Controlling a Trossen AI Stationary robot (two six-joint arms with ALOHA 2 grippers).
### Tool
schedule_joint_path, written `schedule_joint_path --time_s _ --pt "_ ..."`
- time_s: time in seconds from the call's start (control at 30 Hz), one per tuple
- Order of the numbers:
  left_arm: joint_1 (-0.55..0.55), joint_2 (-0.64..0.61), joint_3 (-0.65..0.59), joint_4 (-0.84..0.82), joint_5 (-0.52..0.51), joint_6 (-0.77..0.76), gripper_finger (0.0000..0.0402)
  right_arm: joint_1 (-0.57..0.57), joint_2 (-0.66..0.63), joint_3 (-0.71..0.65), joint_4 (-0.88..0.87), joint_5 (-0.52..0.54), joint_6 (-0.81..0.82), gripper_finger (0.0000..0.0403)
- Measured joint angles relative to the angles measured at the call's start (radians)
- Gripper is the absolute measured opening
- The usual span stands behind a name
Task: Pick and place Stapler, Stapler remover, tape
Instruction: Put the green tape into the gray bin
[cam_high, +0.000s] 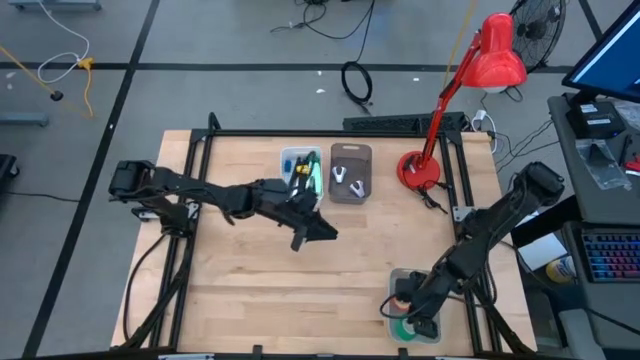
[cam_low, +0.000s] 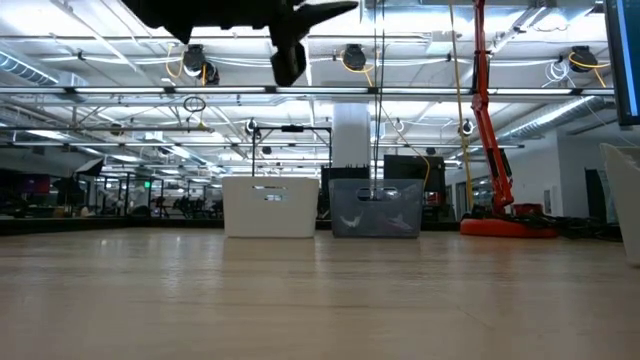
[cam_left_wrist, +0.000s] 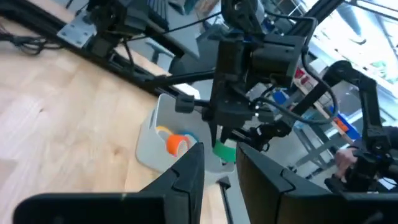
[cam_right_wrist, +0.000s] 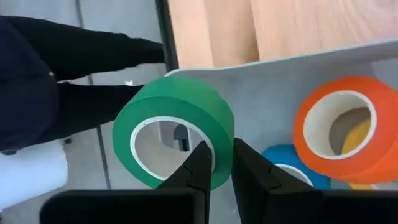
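Observation:
My right gripper (cam_right_wrist: 222, 163) is shut on a green tape roll (cam_right_wrist: 174, 140) above the corner of a grey bin (cam_right_wrist: 273, 74) at the table's near right. Orange (cam_right_wrist: 342, 134), blue (cam_right_wrist: 286, 165) and yellow (cam_right_wrist: 360, 134) rolls lie inside that bin. My left gripper (cam_high: 322, 233) hovers high over the table's middle, open by a narrow gap, with nothing between its fingers. Staplers lie in a white bin (cam_high: 300, 172) and staple removers (cam_high: 345, 175) in a grey bin at the far side. My right gripper pinches the green roll's wall (cam_right_wrist: 219, 146), one finger inside the ring's hole and one outside. The fingers come slanting down from above. The roll stands tilted on its edge, within the bin's rim as seen from above; whether it touches the bin I cannot tell.
A red desk lamp (cam_high: 470, 90) stands at the far right corner, its base (cam_high: 418, 170) beside the staple remover bin. A black frame (cam_high: 200, 200) runs along the table's edges. Bare wood (cam_high: 260, 290) spreads over the near left and middle.

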Motion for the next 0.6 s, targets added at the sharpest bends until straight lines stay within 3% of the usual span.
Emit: schedule_joint_path --time_s 0.43,0.6 --pt "-0.051 -0.279 -0.237 0.006 -0.131 0.000 0.0094 -0.008 0.104 0.000 -0.079 0.031 0.170 0.0030" --pt "-0.053 -0.327 -0.275 0.004 -0.139 0.005 0.0094 -0.008 0.104 0.000 -0.091 0.024 0.245 0.0030"
